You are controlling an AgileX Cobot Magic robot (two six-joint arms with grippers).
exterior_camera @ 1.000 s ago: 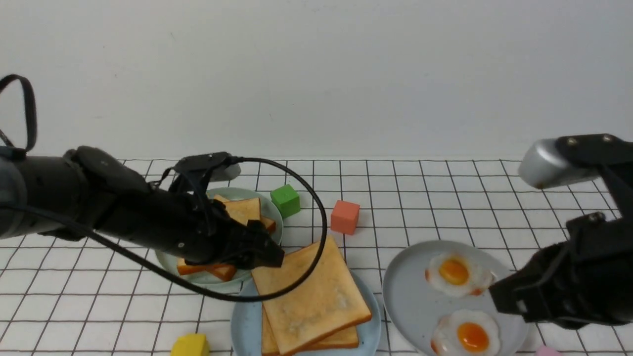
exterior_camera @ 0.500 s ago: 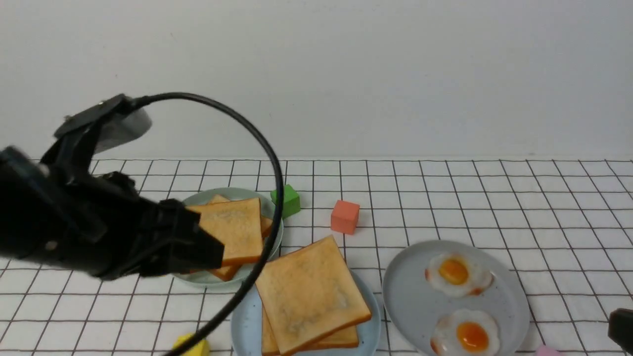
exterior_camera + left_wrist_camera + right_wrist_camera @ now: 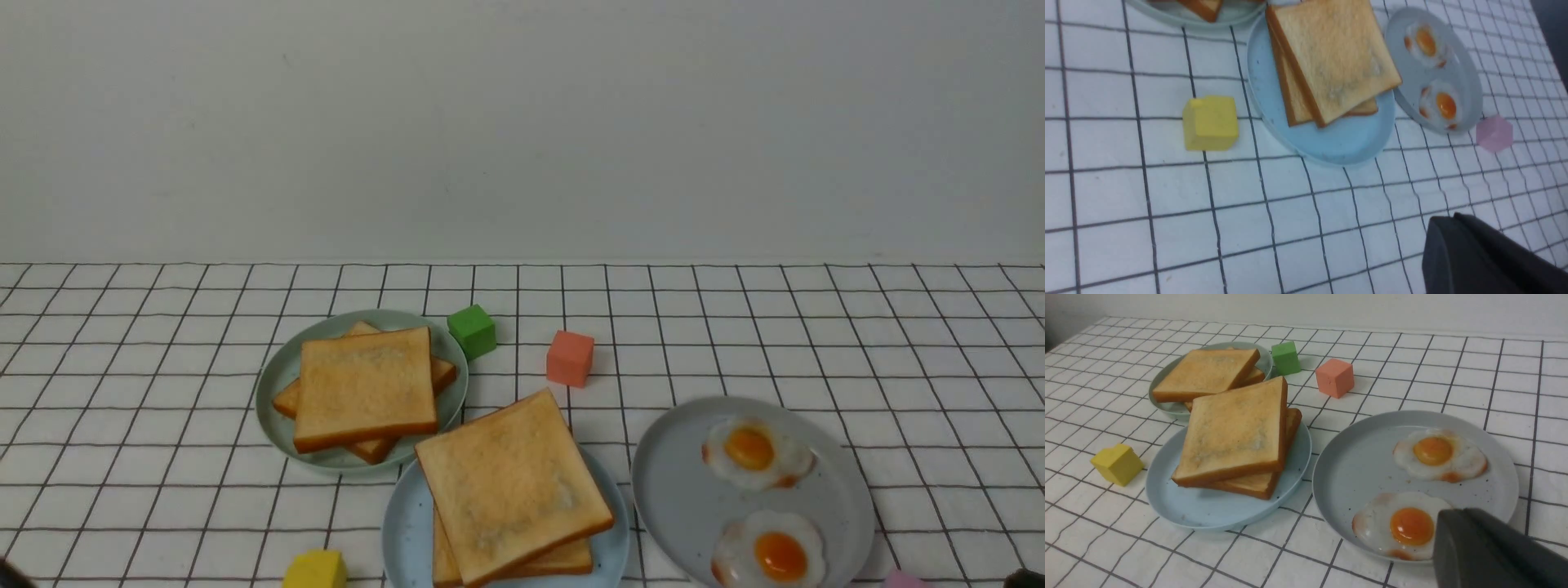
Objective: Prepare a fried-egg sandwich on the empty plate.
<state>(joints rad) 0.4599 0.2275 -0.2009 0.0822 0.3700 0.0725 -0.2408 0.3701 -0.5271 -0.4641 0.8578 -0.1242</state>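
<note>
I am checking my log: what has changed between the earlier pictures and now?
The left arm drew back leftward and the right arm rightward, both nearly out of the front view. Nothing was visibly taken or released. The toast stack on the light blue plate, the other toast, the eggs and the blocks stayed put.

Askew two-toast sandwich (image 3: 510, 482) lying on speckled blue plate (image 3: 404, 531)

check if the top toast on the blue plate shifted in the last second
no, the top toast stays put on the blue plate, far corner just as near the red cube
</note>
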